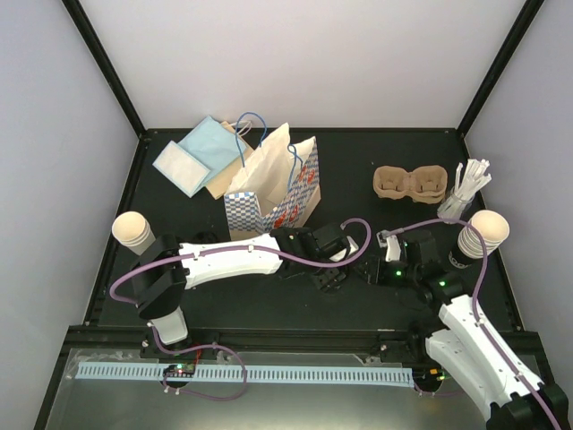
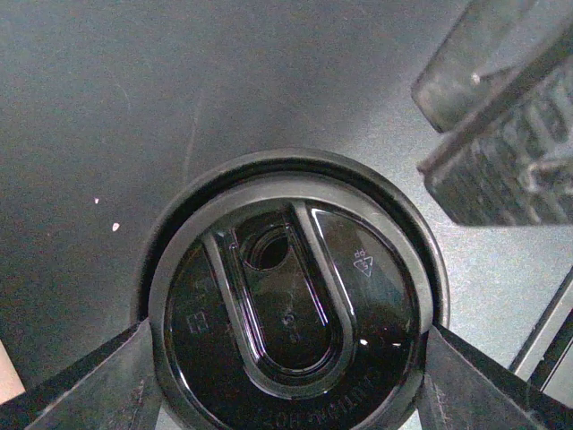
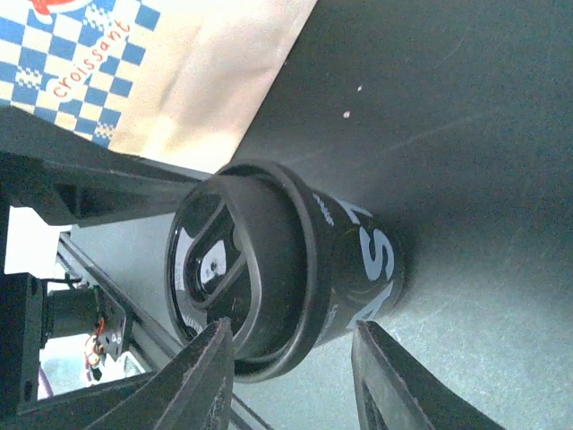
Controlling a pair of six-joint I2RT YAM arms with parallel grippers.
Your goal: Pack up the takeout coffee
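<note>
One upright cup [image 3: 363, 269], lid [image 2: 286, 305] uppermost.

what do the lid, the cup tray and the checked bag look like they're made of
Lid: glossy black plastic, judging by sharp glints and embossed marks. Cup tray: probably moulded pulp, matte brown with soft rounded wells. Checked bag: paper, printed, with creased flat panels.

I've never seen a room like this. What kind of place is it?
Probably a robot test booth, not a café: a left arm and a right arm bolted to a black table, plain walls around, paper cups and a cup tray laid out.
</note>
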